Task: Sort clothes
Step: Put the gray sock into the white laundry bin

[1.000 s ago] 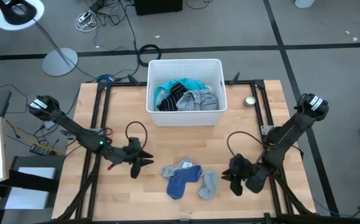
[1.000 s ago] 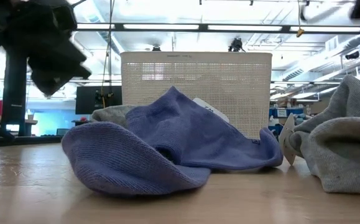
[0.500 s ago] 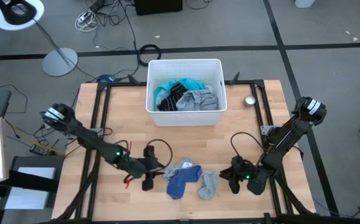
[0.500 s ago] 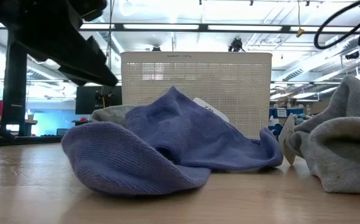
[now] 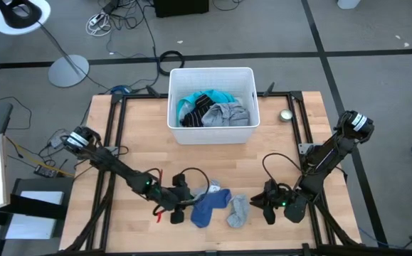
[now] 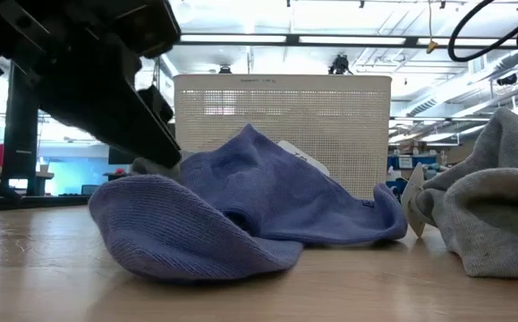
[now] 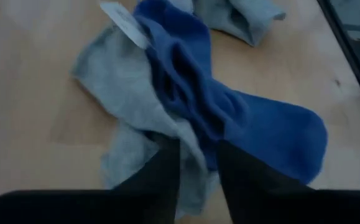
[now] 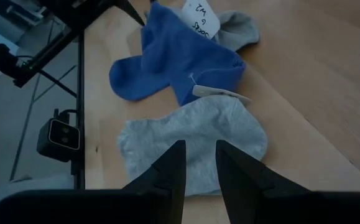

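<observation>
**Left arm at the sock pile, right arm beside the grey sock**

Pale wooden counter (image 5: 134, 135) w/ dark frame rails carries everything. At its far edge, centre, sits the white rectangular plastic bin (image 5: 211, 130); inside lie a turquoise cloth piece (image 5: 216, 96), a black-navy striped garment (image 5: 197, 110) and a crumpled grey shirt (image 5: 229, 114).

Left arm stretches from the counter's left edge to the near middle; left gripper (image 5: 181, 210) is low at the sock pile's left side. In the left wrist view its jaws stand narrow, a small gap between the dark fingers (image 7: 164, 171), tips at the light grey-blue sock (image 7: 114, 96); whether they pinch cloth can't be told.

Right arm bends in from the right; right gripper (image 5: 268, 208) sits near the counter, just right of the pale grey knit sock (image 8: 195, 140). Jaws narrow, holding nothing.

Blue knit sock (image 5: 207, 206) lies between the two grippers, partly over the grey-blue one, a white tag (image 8: 199, 22) beside it.
</observation>
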Controlling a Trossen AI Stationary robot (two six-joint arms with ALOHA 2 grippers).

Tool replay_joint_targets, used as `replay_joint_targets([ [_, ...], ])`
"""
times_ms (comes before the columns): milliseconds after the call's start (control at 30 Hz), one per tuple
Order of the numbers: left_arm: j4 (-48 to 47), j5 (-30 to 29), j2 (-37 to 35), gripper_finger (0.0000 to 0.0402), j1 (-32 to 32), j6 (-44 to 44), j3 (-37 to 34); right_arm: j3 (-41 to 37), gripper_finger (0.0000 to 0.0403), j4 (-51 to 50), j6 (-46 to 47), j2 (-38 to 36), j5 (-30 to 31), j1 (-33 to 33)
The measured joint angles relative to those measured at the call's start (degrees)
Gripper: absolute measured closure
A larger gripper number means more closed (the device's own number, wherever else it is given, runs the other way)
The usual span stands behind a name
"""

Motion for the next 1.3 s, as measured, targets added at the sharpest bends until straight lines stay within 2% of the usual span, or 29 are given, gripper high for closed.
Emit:
replay_joint_targets([
  [167,-0.11,1.48,1.42,0.0386,0.86,-1.19,0.2,0.0,0.0314,0.16,0.07,0.0,0.0,0.0],
  [267,-0.13,1.42,-0.08,0.0396,1.58,-1.23,0.2,0.0,0.0314,0.72,0.07,0.0,-0.02,0.0],
  [400,-2.52,1.41,-6.26,0.0399,2.24,-1.12,0.22,0.02,0.0314,1.26,0.08,-0.02,-0.06,0.0],
  [600,-14.72,-2.32,-18.33,0.04,2.19,-0.87,2.9,0.02,0.0314,1.46,-0.82,-0.04,-0.11,0.0],
  [733,-22.81,-4.64,-22.26,0.04,2.5,4.05,8.82,0.04,0.0314,1.42,-1.3,-0.04,-0.13,-0.16],
  [933,-29.21,-5.39,-22.6,0.0401,7.2,17.79,20.88,0.04,0.0314,1.41,-1.38,-0.04,-0.13,-0.48],
  [1100,-35.64,-5.4,-22.59,0.0401,14.69,27.38,32.18,0.04,0.0314,2.57,-1.61,-0.07,-0.11,-0.57],
  [1300,-36.63,-5.04,-22.63,0.0401,27.84,36.12,41.86,0.04,0.0314,2.71,-2.8,-0.07,-0.12,-1.19],
])
